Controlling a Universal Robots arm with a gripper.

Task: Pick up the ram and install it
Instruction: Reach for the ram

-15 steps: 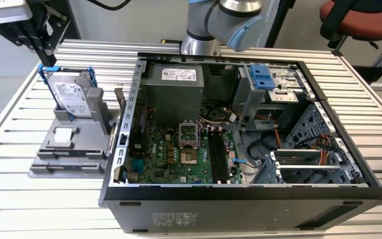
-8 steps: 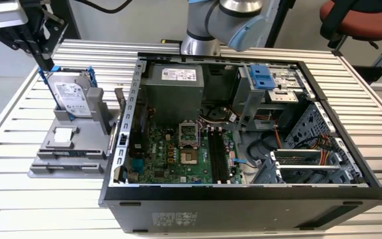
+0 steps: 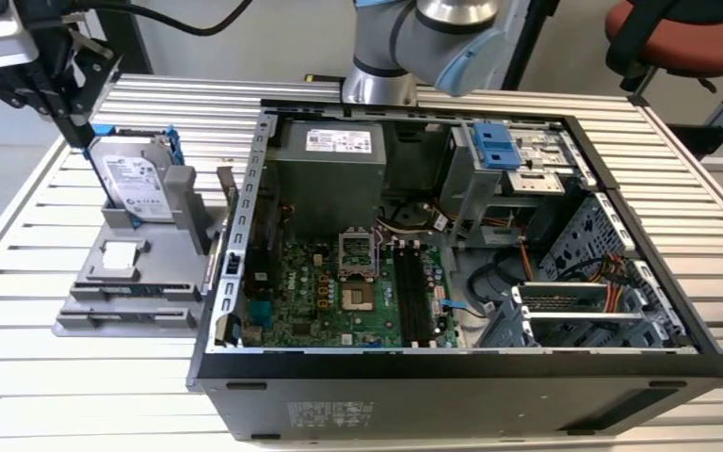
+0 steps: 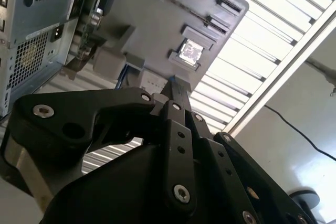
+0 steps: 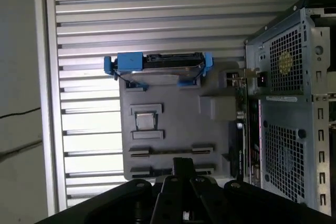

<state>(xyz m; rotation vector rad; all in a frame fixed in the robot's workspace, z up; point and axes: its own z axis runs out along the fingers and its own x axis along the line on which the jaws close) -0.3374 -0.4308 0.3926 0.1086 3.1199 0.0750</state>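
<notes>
I am looking down on a slatted metal table (image 3: 35,377) with an open computer case (image 3: 462,386) on it; just beside the case, on the exterior view's left, sits a grey holder (image 3: 161,259) with a hard drive (image 3: 129,184) standing upright at its far end. The gripper (image 3: 79,132) hangs well above this holder, touching nothing; in both wrist views its jaws look closed together with nothing between them, the tips meeting as one black block (image 5: 184,162).

The ram (image 5: 171,151) is, as far as I can judge, the thin dark strip seen edge-on in a narrow slot at the holder's other end, away from the hard drive; in the exterior view it shows as a faint line (image 3: 136,292) across the holder; I cannot make out its chips. It has not been lifted; the black motherboard slots (image 3: 412,292) inside the case are well apart from it.

Its long axis runs across the holder, parallel to the hard drive's broad face; in the first wrist view the gripper's knuckles spread along that same line, so I judge the jaws would part along the strip's length, not across its thin faces; the strip lies below the fingertips and close to their line of sight.
</notes>
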